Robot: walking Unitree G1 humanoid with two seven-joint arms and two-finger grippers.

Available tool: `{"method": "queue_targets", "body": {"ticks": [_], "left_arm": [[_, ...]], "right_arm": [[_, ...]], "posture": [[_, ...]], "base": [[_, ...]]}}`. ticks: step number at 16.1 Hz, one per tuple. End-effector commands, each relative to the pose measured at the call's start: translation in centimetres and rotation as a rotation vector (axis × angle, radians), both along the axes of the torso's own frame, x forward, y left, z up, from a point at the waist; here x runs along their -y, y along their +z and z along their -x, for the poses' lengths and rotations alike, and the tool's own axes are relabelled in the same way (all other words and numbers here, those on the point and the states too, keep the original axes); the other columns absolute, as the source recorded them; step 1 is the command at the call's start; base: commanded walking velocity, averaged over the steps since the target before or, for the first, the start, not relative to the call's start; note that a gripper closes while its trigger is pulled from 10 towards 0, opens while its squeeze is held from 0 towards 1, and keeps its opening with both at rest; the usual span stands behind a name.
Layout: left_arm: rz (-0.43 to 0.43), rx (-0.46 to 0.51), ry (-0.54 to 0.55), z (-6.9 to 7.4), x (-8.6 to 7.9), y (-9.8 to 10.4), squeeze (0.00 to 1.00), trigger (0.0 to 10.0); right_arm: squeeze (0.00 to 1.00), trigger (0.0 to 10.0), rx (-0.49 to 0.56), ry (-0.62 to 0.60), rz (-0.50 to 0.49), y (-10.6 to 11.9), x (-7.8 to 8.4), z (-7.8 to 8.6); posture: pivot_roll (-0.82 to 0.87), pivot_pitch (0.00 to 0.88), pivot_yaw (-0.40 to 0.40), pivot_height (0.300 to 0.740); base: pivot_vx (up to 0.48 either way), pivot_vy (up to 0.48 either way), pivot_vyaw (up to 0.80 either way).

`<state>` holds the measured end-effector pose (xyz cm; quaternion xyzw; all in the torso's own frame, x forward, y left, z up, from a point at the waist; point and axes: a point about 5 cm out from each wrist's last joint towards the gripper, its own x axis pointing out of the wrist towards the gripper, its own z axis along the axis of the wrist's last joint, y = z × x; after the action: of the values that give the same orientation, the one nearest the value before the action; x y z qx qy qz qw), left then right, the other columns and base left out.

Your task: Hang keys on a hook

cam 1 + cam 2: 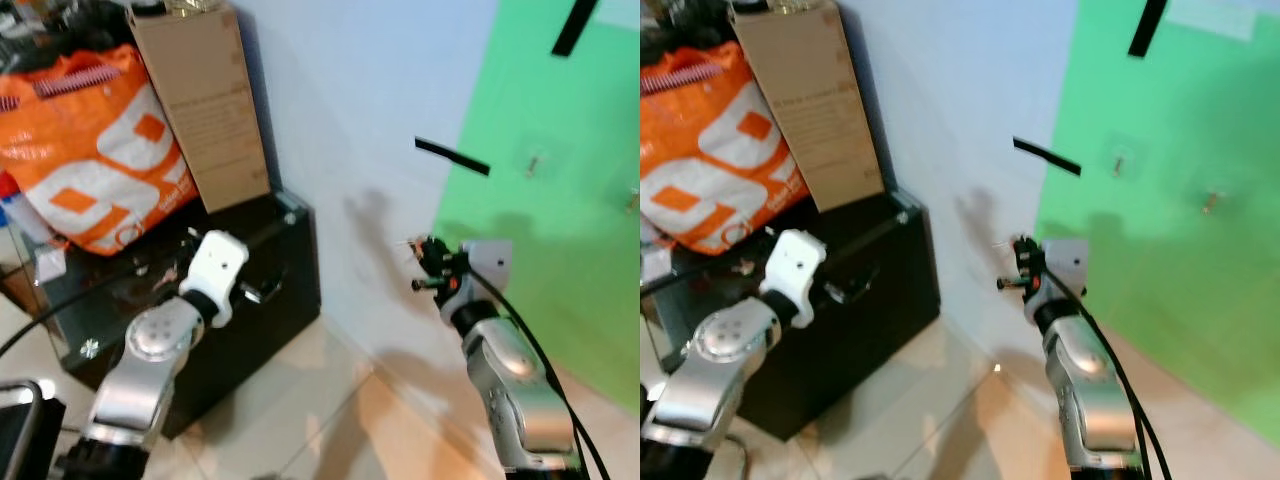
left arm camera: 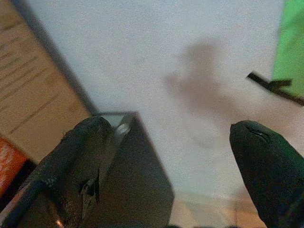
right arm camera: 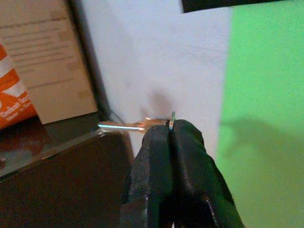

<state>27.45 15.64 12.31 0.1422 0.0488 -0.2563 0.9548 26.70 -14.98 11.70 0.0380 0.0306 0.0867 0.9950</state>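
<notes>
My right gripper (image 1: 425, 262) is raised in front of the white wall, shut on a key ring. In the right wrist view a silver key (image 3: 130, 125) sticks out sideways from the closed fingertips (image 3: 172, 137). Two small hooks (image 1: 533, 163) (image 1: 632, 202) are fixed on the green panel (image 1: 560, 220), up and to the right of that gripper and well apart from it. My left gripper (image 2: 175, 156) is held over the black cabinet (image 1: 270, 290), its fingers (image 2: 266, 166) open and empty.
An orange and white bag (image 1: 85, 150) and a tall cardboard box (image 1: 205, 105) stand on the black cabinet at the left. Black tape strips (image 1: 452, 156) cross the wall. Pale tiled floor (image 1: 330, 410) lies between the cabinet and the wall.
</notes>
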Motion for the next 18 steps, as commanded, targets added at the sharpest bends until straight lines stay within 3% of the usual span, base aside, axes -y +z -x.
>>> {"method": "queue_targets", "body": {"ticks": [1,9,13,18], "left_arm": [[0.007,0.005,-0.054,0.1,0.7,0.3,0.0,10.0],[0.055,-0.066,-0.286,0.8,0.9,1.1,0.0,10.0],[0.057,-0.073,-0.319,0.7,0.8,1.3,0.0,10.0],[0.06,-0.073,-0.335,0.8,0.9,1.4,0.0,10.0]], "right_arm": [[0.0,10.0,0.025,-0.016,-0.006,0.4,0.7,0.0],[0.0,10.0,0.133,-0.065,-0.088,3.0,1.7,-0.8],[0.0,10.0,0.209,-0.12,-0.178,5.5,2.7,-2.0],[0.0,10.0,0.238,-0.127,-0.213,6.5,3.1,-2.7]], "posture": [[-0.06,0.0,0.094,0.74],[-0.06,0.0,0.088,0.74],[-0.06,0.0,0.083,0.74],[-0.06,0.0,0.08,0.74]], "base": [[0.0,0.0,0.0],[0.0,0.0,0.0],[0.0,0.0,0.0],[0.0,0.0,0.0]]}}
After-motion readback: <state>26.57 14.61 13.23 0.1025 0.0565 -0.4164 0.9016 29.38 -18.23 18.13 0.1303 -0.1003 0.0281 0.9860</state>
